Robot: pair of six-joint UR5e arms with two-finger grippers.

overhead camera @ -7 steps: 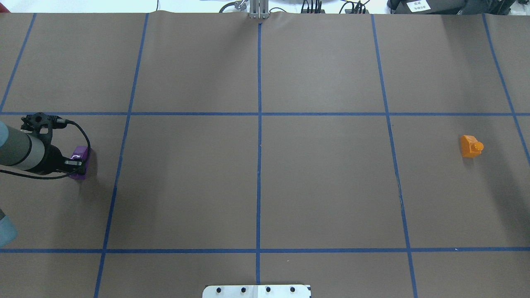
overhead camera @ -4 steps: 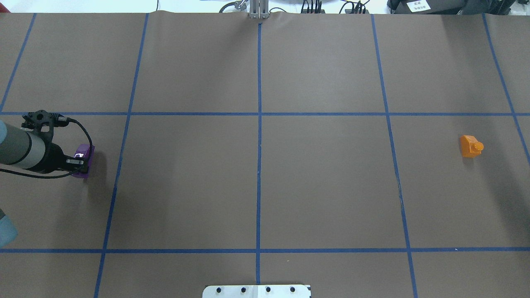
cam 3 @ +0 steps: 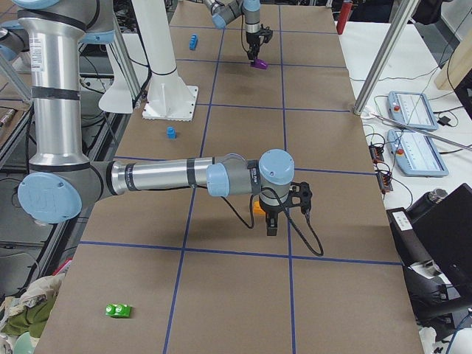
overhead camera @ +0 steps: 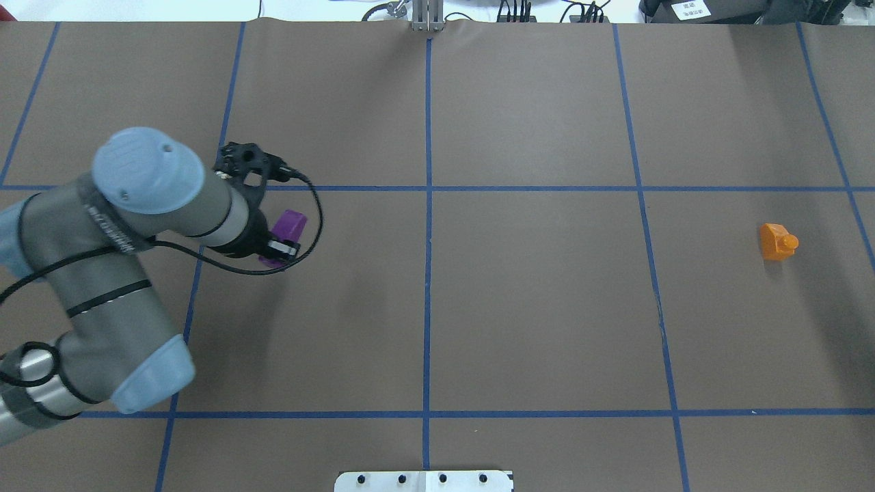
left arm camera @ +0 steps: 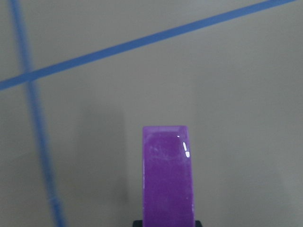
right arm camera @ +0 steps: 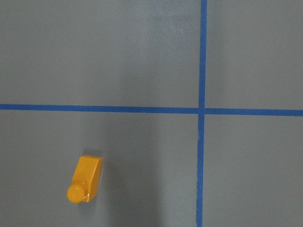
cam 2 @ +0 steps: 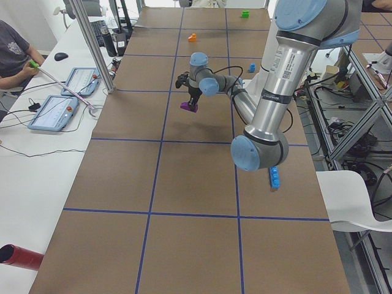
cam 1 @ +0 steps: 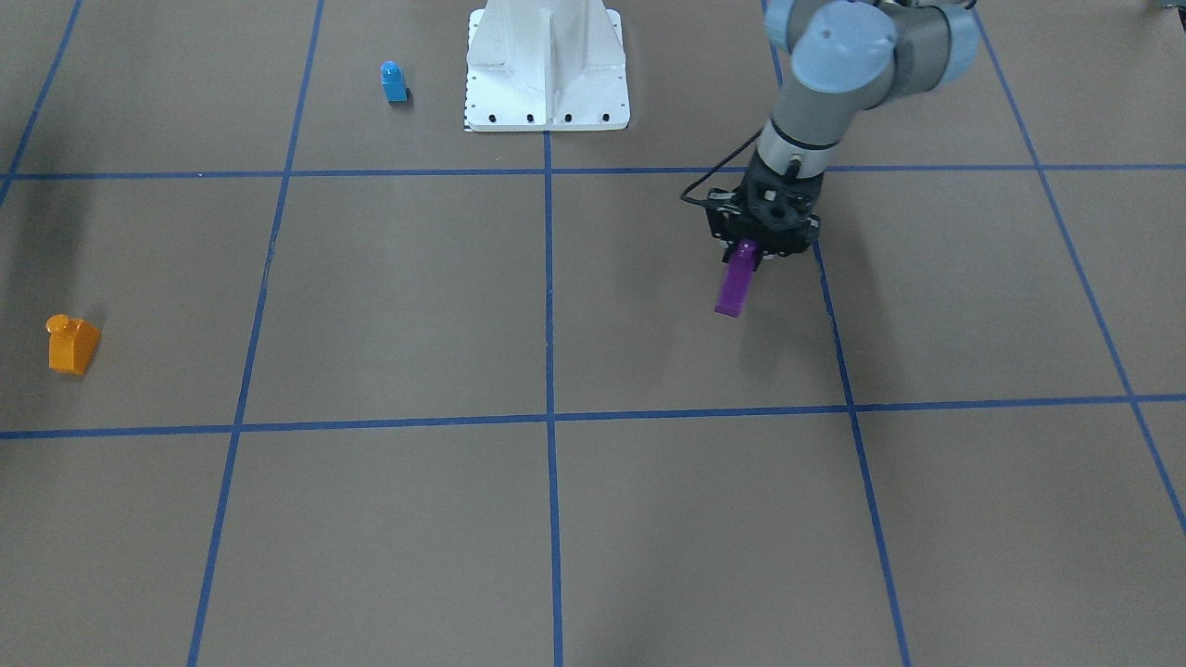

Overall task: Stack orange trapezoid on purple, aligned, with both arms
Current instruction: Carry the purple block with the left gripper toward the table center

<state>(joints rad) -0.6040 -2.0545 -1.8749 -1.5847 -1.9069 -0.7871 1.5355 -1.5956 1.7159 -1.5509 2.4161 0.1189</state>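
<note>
My left gripper is shut on the purple brick and holds it above the table, left of centre. The brick sticks out past the fingertips in the front-facing view and fills the lower middle of the left wrist view. The orange trapezoid lies on its side on the table at the far right, stud pointing right. It also shows in the right wrist view, low and left. My right gripper hovers above the orange brick's area; it is wide open.
A small blue single-stud brick stands beside the white base pedestal. A long blue brick lies near the table's robot-side edge. A green brick lies near the right end. Blue tape lines grid the brown table.
My left arm has swung in from the far left toward the table's centre, carrying the purple brick with it. The orange trapezoid has not moved.
</note>
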